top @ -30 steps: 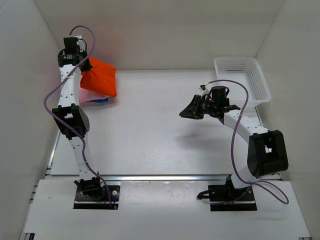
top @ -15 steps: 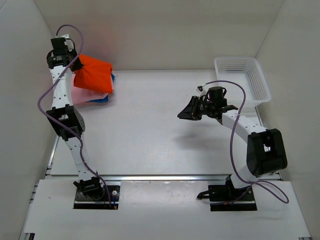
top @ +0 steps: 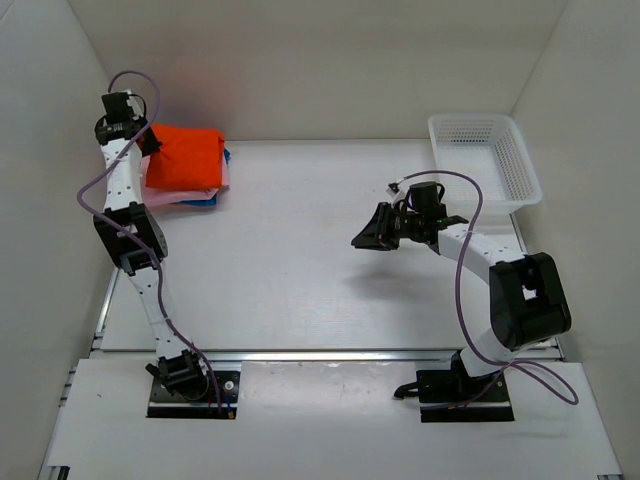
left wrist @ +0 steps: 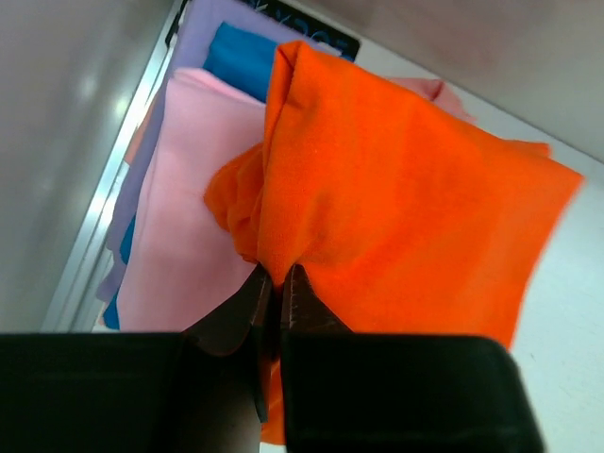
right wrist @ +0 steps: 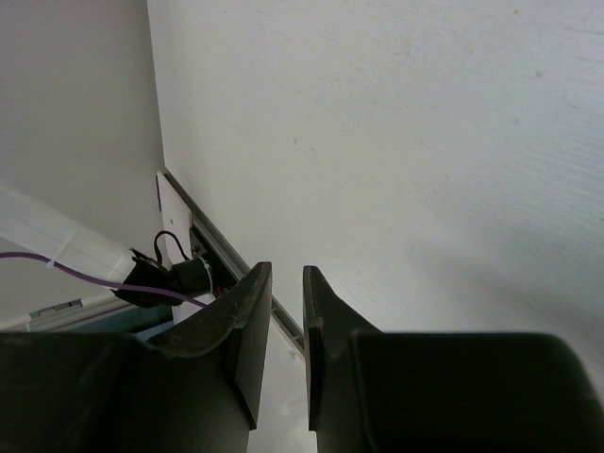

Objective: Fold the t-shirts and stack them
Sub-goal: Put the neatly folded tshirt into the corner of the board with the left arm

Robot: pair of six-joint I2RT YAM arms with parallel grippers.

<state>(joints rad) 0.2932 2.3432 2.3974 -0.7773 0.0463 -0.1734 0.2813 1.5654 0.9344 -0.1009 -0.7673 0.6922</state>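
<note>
The folded bright orange-red t-shirt [top: 185, 157] lies on top of the light pink t-shirt [top: 225, 176] and the blue t-shirt [top: 200, 201] at the table's far left corner. My left gripper [top: 148, 140] is at the stack's left edge, shut on a bunched fold of the orange-red shirt [left wrist: 406, 189]. In the left wrist view the gripper [left wrist: 274, 274] pinches that fold, with the pink shirt [left wrist: 189, 208] and the blue shirt [left wrist: 241, 61] beneath. My right gripper [top: 362, 240] hangs above the table's middle right. Its jaws [right wrist: 281, 274] are a narrow gap apart and empty.
A white mesh basket [top: 520, 165] stands at the far right corner. White walls close in on the left, back and right. A metal rail [right wrist: 236, 264] runs along the table's near edge, by the arm bases.
My left gripper has moved left and down with the orange-red shirt, which now lies flatter and squarer on the stack. My right gripper has drifted slightly left.
</note>
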